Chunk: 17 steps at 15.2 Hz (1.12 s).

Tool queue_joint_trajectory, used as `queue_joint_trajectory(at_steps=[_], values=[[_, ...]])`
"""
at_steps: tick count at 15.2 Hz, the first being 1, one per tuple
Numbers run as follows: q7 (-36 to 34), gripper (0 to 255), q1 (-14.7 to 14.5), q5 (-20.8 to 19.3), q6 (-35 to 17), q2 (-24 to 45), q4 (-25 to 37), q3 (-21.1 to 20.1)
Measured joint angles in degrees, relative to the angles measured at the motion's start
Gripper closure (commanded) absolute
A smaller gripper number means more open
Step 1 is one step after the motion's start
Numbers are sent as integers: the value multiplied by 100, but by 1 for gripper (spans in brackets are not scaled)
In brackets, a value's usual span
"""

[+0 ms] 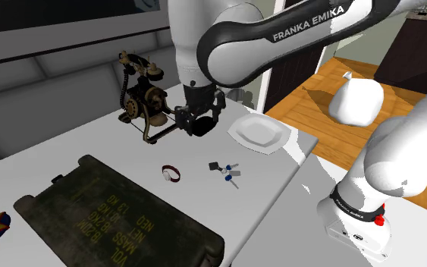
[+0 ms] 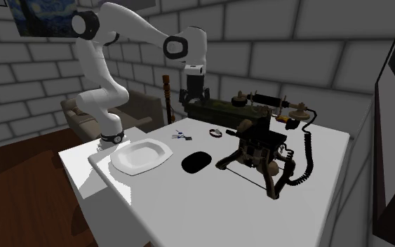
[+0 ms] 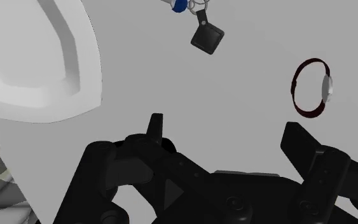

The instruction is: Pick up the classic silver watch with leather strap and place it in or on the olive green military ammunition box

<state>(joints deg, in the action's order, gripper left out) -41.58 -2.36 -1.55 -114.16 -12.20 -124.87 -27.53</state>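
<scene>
A white table (image 1: 75,144) (image 2: 189,203) (image 3: 171,76) carries the scene, w/ the white Franka arm (image 1: 234,45) (image 2: 111,63) bent over it from its stand. Largest item on top is the dark olive ammo box (image 1: 120,216) (image 2: 213,109), lid shut w/ faded yellow lettering, lying flat and well apart from the hand. An antique black-and-brass telephone (image 1: 145,95) (image 2: 262,144) stands upright just beside the hand, its coiled cord trailing on the tabletop. A white scalloped plate (image 1: 259,133) (image 2: 141,156) (image 3: 37,63) sits nr the hand on the opposite side from the phone. The black gripper (image 1: 196,125) (image 2: 192,98) (image 3: 228,133) hangs abv the bare tabletop pointing down, its two fingers spread apart w/ nothing btwn them. A small bunch of keys (image 1: 225,171) (image 2: 182,135) (image 3: 203,32) w/ a black fob and a blue tag lies ahead of the fingertips. The watch (image 1: 171,173) (image 2: 216,132) (image 3: 312,88), silver face on a dark red strap, rests on the table past the tip of one finger, outside the gap and untouched; in the shoulder view it lies btwn the hand and the box, beside the keys but not touching them.
</scene>
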Motion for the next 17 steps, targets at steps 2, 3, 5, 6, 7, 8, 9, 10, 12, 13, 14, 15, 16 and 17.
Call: queue_joint_trajectory(at_steps=[2, 3, 5, 6, 7, 8, 9, 10, 12, 13, 14, 15, 16, 17], values=[[-322, 0, -11, -207, -130, 458, 250, -173], [-462, 0, -30, -292, -169, 624, 341, -237], [-838, 0, -97, -563, -256, 1118, 642, -391], [-1005, 0, -137, -699, -283, 1349, 785, -439], [-1162, 0, -182, -836, -336, 1575, 900, -473], [-1315, 0, -238, -991, -332, 1836, 1097, -494], [-1488, 0, -317, -1150, -362, 2097, 1260, -511], [-1656, 0, -414, -1288, -334, 2331, 1452, -527], [-1911, 0, -599, -1565, -283, 2826, 1877, -501], [-2004, 0, -678, -1659, -262, 3003, 2031, -484], [-2068, 0, -724, -1709, -281, 3087, 2074, -476], [-2101, 0, -741, -1745, -335, 3136, 2057, -465], [-2122, 0, -750, -1769, -373, 3170, 2046, -455], [-2146, 0, -758, -1802, -435, 3211, 2017, -441]])
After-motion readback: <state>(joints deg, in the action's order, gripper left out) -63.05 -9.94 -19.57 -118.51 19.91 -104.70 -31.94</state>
